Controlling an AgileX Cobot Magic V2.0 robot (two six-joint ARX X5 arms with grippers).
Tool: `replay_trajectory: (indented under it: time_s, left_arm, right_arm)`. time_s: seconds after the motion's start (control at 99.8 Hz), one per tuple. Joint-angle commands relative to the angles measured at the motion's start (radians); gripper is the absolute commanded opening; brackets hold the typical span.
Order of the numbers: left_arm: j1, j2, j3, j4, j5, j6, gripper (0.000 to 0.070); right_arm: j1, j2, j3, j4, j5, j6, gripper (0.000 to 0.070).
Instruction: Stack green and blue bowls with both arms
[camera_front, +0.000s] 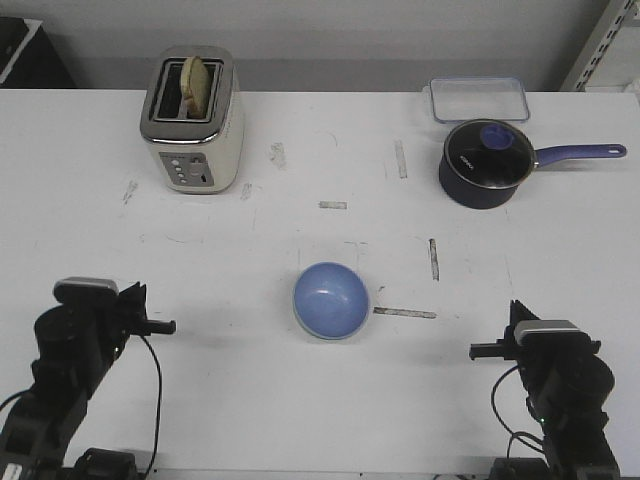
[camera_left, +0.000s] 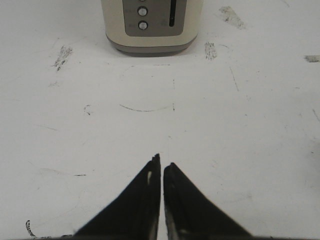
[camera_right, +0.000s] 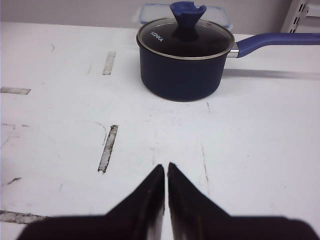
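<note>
Apparently the stacking is done or nearly so: only the blue bowl (camera_front: 331, 300) shows, mid-table, and whether the green one sits beneath it I cannot tell. The left gripper (camera_left: 161, 167) is moving near-left, jaws closed on nothing, well apart from the bowl. The right gripper (camera_right: 165, 168) rests near-right, likewise closed, empty and well apart.

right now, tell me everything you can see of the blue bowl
The blue bowl is small, round and smooth, light periwinkle with a soft sheen, likely plastic or glazed. It sits upright, opening upward, on the white table near the middle, between the two arms. A thin pale edge shows along its lower rim, possibly another bowl beneath it, though that cannot be confirmed. It looks empty. No gripper touches it, and it shows only in the front view.
</note>
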Motion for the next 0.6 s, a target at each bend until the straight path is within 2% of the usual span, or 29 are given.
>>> replay_trajectory:
  time_s: [0.0, 0.07, 0.2, 0.441, 0.591]
  left_arm:
    - [0.0, -0.1, -0.052, 0.06, -0.026, 0.023, 0.0001]
    - [0.001, -0.205, -0.121, 0.115, -0.052, 0.047, 0.0001]
    - [0.001, -0.335, -0.194, 0.209, -0.055, 0.105, 0.0001]
    - [0.0, -0.398, -0.199, 0.151, -0.054, 0.112, 0.0001]
    - [0.0, -0.403, -0.199, 0.159, -0.054, 0.112, 0.0001]
  right_arm:
    - [0.002, 0.006, 0.005, 0.01, 0.0, -0.005, 0.0001]
    - [0.002, 0.006, 0.005, 0.011, 0.0, -0.005, 0.0001]
    - [0.002, 0.005, 0.005, 0.021, 0.0, -0.005, 0.0001]
    - [0.002, 0.005, 0.005, 0.032, 0.001, -0.005, 0.0001]
    - [0.002, 0.005, 0.005, 0.036, 0.0, 0.005, 0.0001]
